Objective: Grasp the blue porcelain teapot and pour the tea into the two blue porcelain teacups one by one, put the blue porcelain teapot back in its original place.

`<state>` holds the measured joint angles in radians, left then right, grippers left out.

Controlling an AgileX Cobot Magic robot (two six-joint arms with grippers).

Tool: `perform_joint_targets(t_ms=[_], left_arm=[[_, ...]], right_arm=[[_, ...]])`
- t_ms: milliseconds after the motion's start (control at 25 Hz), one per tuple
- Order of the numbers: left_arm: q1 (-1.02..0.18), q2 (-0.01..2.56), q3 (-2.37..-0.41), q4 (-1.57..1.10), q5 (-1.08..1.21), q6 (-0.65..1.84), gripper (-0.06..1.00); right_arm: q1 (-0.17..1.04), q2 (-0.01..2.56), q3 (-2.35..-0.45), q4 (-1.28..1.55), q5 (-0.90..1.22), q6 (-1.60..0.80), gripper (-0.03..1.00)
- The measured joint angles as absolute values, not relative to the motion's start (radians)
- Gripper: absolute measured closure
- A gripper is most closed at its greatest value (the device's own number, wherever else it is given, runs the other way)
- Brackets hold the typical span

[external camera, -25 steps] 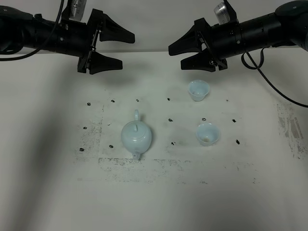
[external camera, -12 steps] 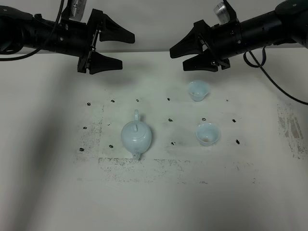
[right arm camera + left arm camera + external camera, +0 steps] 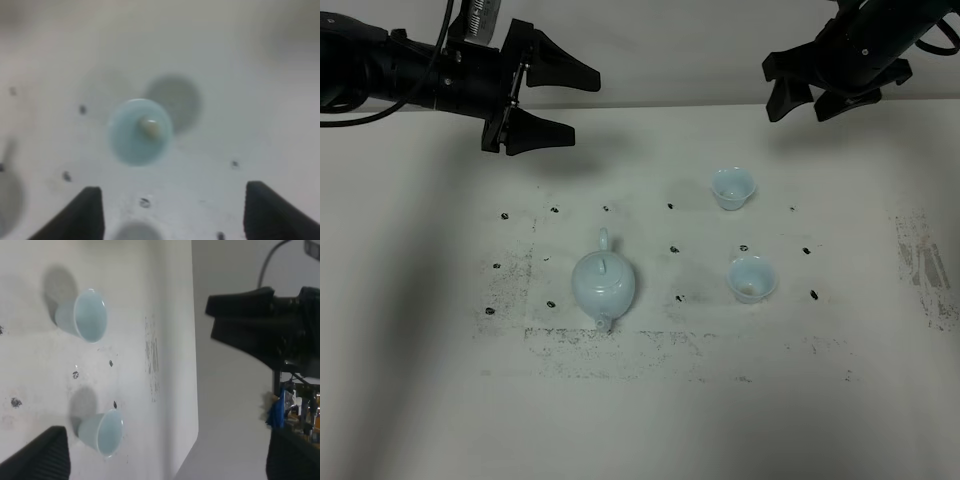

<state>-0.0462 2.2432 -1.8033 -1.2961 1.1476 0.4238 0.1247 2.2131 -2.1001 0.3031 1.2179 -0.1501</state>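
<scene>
Both raised over the table [image 3: 420,350], left gripper [image 3: 585,107] and right gripper [image 3: 795,115] (jaws spread)

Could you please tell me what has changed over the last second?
The right hand, open and empty, swung right and farther back, away from the far cup. Nothing was grasped or released. The left hand, the teapot, the far cup and the near cup stayed put.

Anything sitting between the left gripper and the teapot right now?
Nothing visible. The left gripper hangs open toward the back; the blue porcelain teapot stands alone nearer the camera. The far teacup and near teacup sit to the teapot's right, off that path.
</scene>
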Motion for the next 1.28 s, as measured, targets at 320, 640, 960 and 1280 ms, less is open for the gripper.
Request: perform_joint_targets(t_ms=[320, 640, 960, 1280], left_arm=[[-0.046, 2.243, -1.803, -1.296, 1.164, 0.424, 0.19], [-0.046, 2.243, -1.803, -1.273, 1.186, 0.424, 0.19], [-0.046, 2.243, -1.803, -1.247, 1.189, 0.424, 0.19], [-0.046, 2.243, -1.803, -1.246, 1.194, 0.424, 0.19]], right_arm=[[0.125, 1.988, -1.845, 0.196, 1.216, -0.138, 0.4], [0.125, 1.581, -1.339, 0.071, 1.22, -0.118, 0.41], [0.125, 1.182, -0.958, 0.07, 1.22, -0.056, 0.43], [0.125, 0.744, -0.66, 0.066, 1.171, 0.0, 0.43]])
